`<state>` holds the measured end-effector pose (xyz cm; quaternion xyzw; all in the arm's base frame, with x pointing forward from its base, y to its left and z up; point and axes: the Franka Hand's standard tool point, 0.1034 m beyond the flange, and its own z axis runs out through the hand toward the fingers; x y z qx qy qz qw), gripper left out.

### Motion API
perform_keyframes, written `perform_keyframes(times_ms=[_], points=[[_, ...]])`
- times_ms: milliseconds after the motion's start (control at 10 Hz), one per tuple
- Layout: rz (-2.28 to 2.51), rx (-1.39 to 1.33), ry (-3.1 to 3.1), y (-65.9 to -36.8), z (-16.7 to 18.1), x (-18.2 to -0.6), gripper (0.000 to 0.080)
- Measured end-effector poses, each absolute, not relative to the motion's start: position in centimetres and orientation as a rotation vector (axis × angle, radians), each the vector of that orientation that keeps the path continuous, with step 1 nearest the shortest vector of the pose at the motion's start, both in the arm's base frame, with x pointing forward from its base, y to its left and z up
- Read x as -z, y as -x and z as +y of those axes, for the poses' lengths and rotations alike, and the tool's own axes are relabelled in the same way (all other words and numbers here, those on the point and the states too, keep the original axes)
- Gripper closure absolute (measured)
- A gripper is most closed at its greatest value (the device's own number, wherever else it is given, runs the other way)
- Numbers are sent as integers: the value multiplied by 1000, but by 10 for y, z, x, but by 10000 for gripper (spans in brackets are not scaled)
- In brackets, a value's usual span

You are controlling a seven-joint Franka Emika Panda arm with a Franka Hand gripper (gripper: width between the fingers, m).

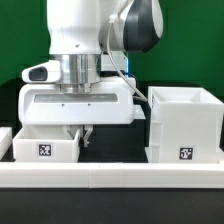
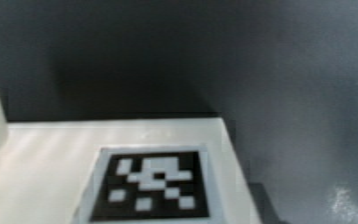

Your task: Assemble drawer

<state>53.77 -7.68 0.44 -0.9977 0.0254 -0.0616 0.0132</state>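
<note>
A shallow white drawer tray [image 1: 45, 148] with a square tag lies on the dark table at the exterior view's left. The tall white drawer casing [image 1: 185, 122], also tagged, stands upright at the exterior view's right. My gripper [image 1: 80, 134] hangs low at the tray's end nearest the casing, with its fingers down at the tray's wall. The fingers are nearly shut, but I cannot tell whether they grip the wall. The wrist view shows the tray's white face and tag [image 2: 153, 183] very close, with no fingers in sight.
The long low white border rail [image 1: 110, 177] runs along the front of the table. Another white part [image 1: 4, 140] is cut off at the exterior view's left edge. Dark table [image 1: 118, 148] shows between tray and casing.
</note>
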Motion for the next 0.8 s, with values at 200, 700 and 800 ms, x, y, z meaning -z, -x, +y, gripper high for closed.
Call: perform_keyframes(times_ms=[200, 700, 800], points=[[-2, 193, 3113, -536, -73, -12, 758], [-302, 140, 3092, -520, -69, -23, 758], [-327, 139, 3090, -520, -70, -23, 758]])
